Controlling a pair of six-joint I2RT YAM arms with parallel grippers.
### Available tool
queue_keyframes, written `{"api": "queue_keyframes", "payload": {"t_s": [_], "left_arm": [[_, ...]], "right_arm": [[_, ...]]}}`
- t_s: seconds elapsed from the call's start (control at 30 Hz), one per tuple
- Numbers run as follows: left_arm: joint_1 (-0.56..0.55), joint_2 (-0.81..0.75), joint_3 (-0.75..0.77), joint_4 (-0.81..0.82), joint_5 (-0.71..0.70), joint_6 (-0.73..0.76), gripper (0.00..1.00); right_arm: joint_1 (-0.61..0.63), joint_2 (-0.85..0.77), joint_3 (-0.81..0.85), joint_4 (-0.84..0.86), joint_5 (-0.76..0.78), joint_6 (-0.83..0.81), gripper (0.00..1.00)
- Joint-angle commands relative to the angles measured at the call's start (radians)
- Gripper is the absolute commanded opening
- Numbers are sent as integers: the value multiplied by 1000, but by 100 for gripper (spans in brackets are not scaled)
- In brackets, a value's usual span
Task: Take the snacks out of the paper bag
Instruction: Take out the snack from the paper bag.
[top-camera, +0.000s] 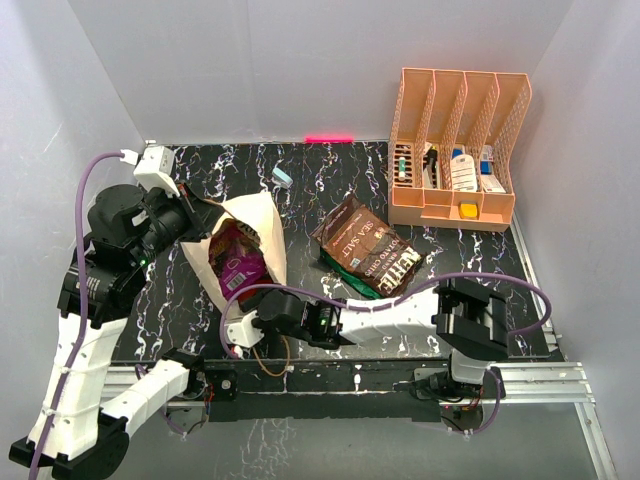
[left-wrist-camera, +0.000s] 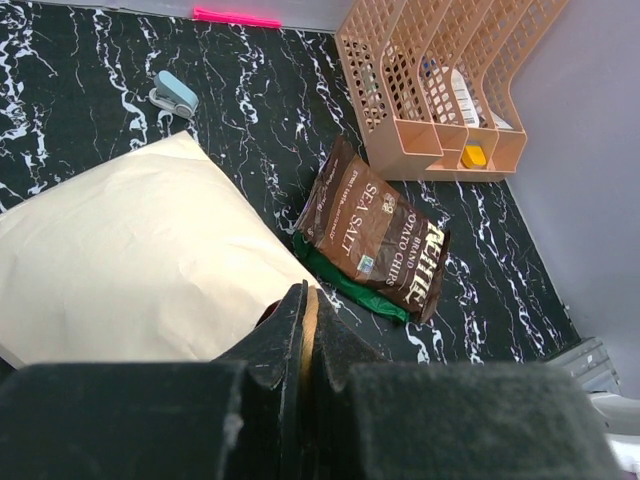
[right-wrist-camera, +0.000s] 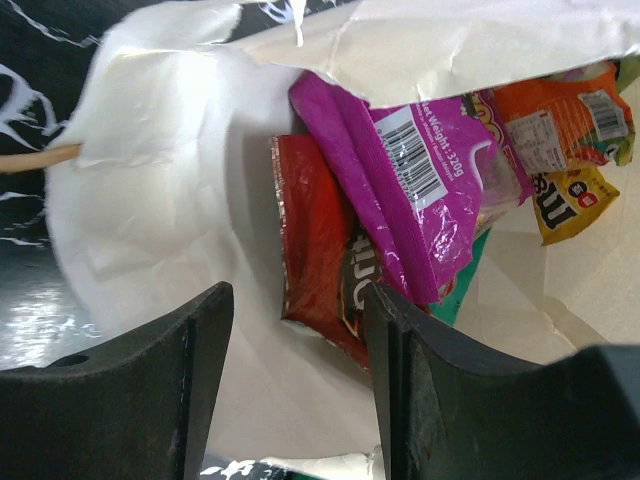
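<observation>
The tan paper bag (top-camera: 262, 228) lies on its side, its mouth toward the arms. My left gripper (top-camera: 203, 220) is shut on the bag's upper edge (left-wrist-camera: 308, 300). My right gripper (top-camera: 258, 318) is at the mouth, and in the right wrist view (right-wrist-camera: 298, 310) it is open. The lower corner of a red packet (right-wrist-camera: 315, 250) lies between its fingers, touching the right finger only. Above the red one sit a purple packet (right-wrist-camera: 400, 180), an orange one (right-wrist-camera: 550, 115), a yellow one (right-wrist-camera: 565, 200) and a teal edge (right-wrist-camera: 466, 275). Outside the bag, a brown packet (top-camera: 368, 245) lies on a dark green one (top-camera: 342, 270).
An orange divided rack (top-camera: 455, 210) with small bottles and boxes stands at the back right. A small light-blue block (top-camera: 282, 178) lies behind the bag. A pink strip (top-camera: 329, 138) marks the far edge. A brown cord handle (right-wrist-camera: 40, 157) sticks out at the bag's front.
</observation>
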Motion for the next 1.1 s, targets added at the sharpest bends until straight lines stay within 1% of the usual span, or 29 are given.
{"api": "queue_keyframes", "payload": {"t_s": [0.0, 0.07, 0.2, 0.3, 0.4, 0.47, 0.5, 0.6, 0.77, 0.8, 0.9, 1.0, 1.07], "left_arm": [[-3, -24, 31, 43, 15, -2, 0], [-4, -23, 32, 42, 19, -5, 0], [-4, -20, 35, 42, 22, -9, 0], [-3, -18, 40, 39, 21, -8, 0], [-3, -16, 40, 40, 25, -10, 0], [-4, -14, 43, 36, 26, -10, 0], [-4, -14, 41, 37, 24, -11, 0], [-4, -18, 35, 34, 19, -10, 0], [-5, -23, 27, 30, 10, -7, 0], [-4, -24, 25, 31, 8, -6, 0], [-5, -24, 14, 36, 5, -4, 0], [-6, -24, -1, 47, 9, -5, 0], [-4, -25, -10, 53, 11, -6, 0]], "right_arm": [[-24, 41, 32, 112, -24, -74, 57], [-33, 64, 34, 130, -27, -81, 57], [-55, 100, 39, 159, -26, -88, 51], [-67, 126, 40, 191, -18, -98, 51], [-75, 155, 34, 258, 8, -113, 53], [-90, 184, 35, 324, 20, -114, 53], [-99, 193, 42, 339, 27, -106, 51], [-123, 208, 66, 343, 36, -69, 34], [-130, 157, 44, 356, -30, -46, 10], [-129, 140, 52, 324, -46, -30, 8], [-130, 72, 78, 224, -120, 42, 7], [-129, 18, 113, 150, -163, 157, 7], [-129, -12, 172, 63, -177, 255, 7]]}}
